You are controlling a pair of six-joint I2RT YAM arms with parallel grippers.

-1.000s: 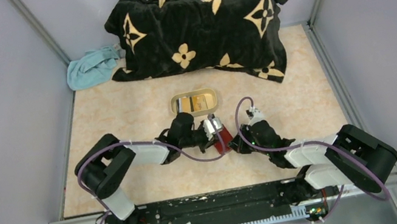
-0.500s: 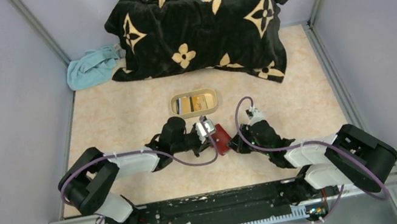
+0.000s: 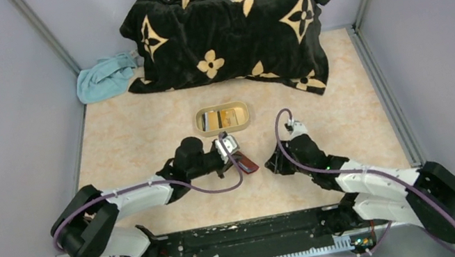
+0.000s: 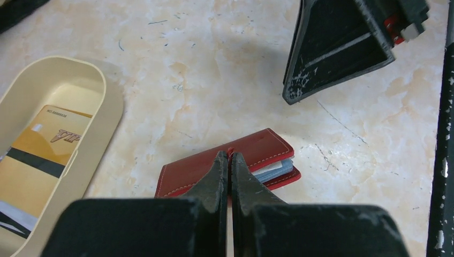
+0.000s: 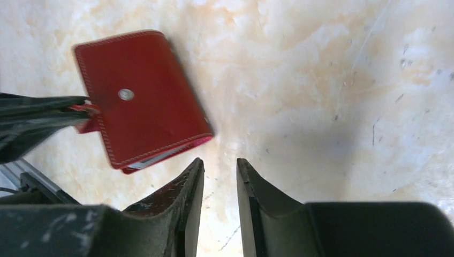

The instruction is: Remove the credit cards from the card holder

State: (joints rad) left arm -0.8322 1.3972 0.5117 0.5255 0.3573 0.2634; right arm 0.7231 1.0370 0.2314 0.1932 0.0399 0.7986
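The dark red card holder [image 3: 249, 164] is folded shut near the table's middle. It also shows in the left wrist view [image 4: 251, 152] and in the right wrist view [image 5: 142, 96]. My left gripper [image 3: 237, 156] [image 4: 229, 156] is shut on its small red tab. Pale blue-grey card edges [image 4: 274, 169] show between the covers. My right gripper [image 3: 274, 162] [image 5: 220, 165] is open and empty, just right of the holder and not touching it. An orange-yellow card [image 4: 48, 150] and others [image 3: 229, 116] lie in the beige tray.
The beige oval tray [image 3: 199, 122] [image 4: 110, 101] stands just behind the holder. A black flowered cloth [image 3: 228, 29] and a blue cloth [image 3: 104, 78] lie along the back. Grey walls close in both sides.
My left arm has risen and drawn back to the left, pulling the holder by its tab a little away from my right gripper. My right gripper has barely moved.
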